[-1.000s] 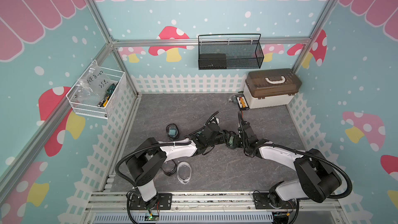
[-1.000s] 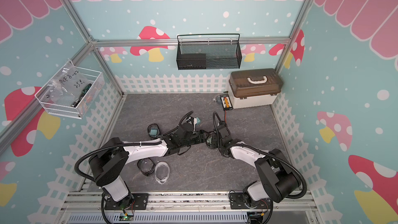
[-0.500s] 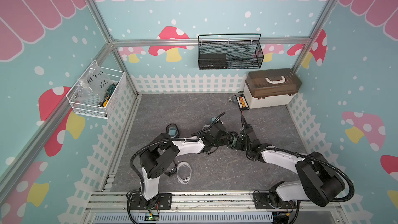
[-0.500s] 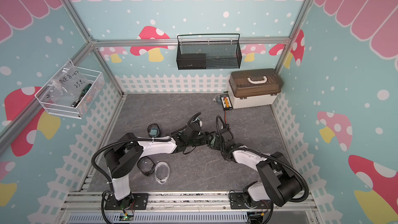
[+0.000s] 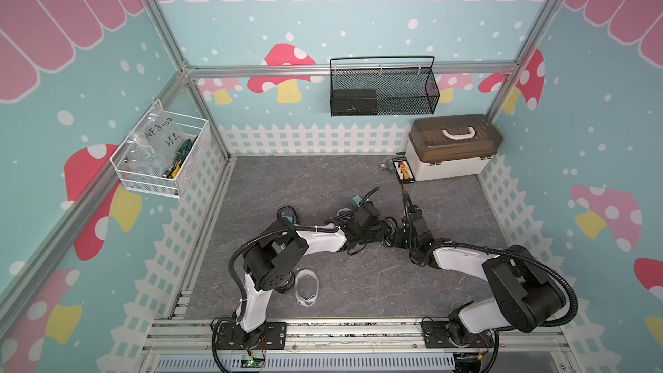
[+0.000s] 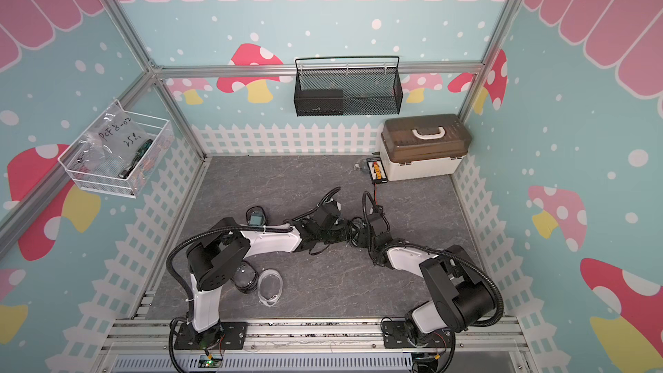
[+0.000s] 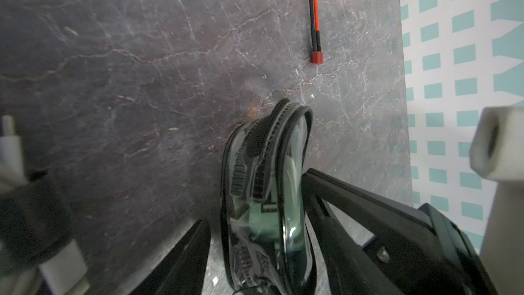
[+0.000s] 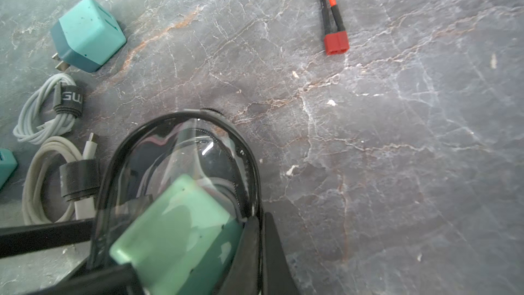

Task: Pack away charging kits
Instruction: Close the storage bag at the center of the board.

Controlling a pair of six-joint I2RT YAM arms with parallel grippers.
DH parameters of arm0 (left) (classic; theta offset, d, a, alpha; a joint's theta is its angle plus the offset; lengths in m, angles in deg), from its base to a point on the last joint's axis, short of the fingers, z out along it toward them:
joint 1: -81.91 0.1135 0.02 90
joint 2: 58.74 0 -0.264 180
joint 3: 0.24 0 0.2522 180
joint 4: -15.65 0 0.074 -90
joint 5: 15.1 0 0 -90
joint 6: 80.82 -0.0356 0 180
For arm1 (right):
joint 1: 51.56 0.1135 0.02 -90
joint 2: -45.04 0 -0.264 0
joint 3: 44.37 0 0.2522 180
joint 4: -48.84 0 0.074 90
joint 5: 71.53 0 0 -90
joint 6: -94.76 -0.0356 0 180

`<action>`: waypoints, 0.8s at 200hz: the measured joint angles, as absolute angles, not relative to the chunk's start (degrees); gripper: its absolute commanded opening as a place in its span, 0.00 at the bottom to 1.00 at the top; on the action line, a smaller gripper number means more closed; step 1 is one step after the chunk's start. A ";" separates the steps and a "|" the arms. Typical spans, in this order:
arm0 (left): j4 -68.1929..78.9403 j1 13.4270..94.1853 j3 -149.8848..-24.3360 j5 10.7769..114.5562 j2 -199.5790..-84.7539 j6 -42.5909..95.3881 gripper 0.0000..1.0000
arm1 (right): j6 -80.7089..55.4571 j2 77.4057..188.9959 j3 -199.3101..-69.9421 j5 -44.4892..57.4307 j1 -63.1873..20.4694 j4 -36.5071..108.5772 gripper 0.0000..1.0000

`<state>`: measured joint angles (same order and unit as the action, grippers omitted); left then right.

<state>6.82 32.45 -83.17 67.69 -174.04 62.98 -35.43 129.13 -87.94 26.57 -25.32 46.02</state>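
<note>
A: Why are both grippers crowding the middle of the mat (image 5: 323, 181)?

B: They are sharing one job. The left gripper (image 7: 255, 198) and the right gripper (image 8: 262, 219) are meeting at one black-rimmed pouch (image 7: 263, 166), which is standing on edge on the mat between them.

A: What is the left one doing for it?

B: It is straddling the pouch face to face, I think to prop it upright. One finger (image 7: 326, 185) is pressing on the clear window, and the other is sitting just beside the back. I cannot tell whether it is really squeezing.

A: And the right?

B: Its jaws are clenched tight, pinching the pouch's rim. I am guessing it is working the zip, which needs the body braced. The puller itself is hidden.

A: Is anything riding inside?

B: A teal charger (image 8: 175, 222) is showing through the window, so this kit is looking partly packed. I am seeing a pale cable in there, behind the charger.

A: What is waiting?

B: A loose charger (image 8: 88, 34), a thin cable (image 8: 42, 109) and a thicker cable (image 8: 37, 171) are lying on the mat near the pouch, within easy reach. Farther off, by the mat's near edge, a clear pouch (image 5: 308, 287) is lying flat and seems empty.
</note>
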 measured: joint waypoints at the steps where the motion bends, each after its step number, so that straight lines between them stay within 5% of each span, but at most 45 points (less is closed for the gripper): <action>1: 6.82 32.48 -83.19 67.69 -174.09 62.98 0.65 | -35.40 129.13 -87.92 26.57 -25.32 46.07 0.00; 160: 7.08 35.69 -91.48 57.14 -182.59 64.51 0.57 | -33.87 131.64 -85.34 21.91 -27.20 56.10 0.00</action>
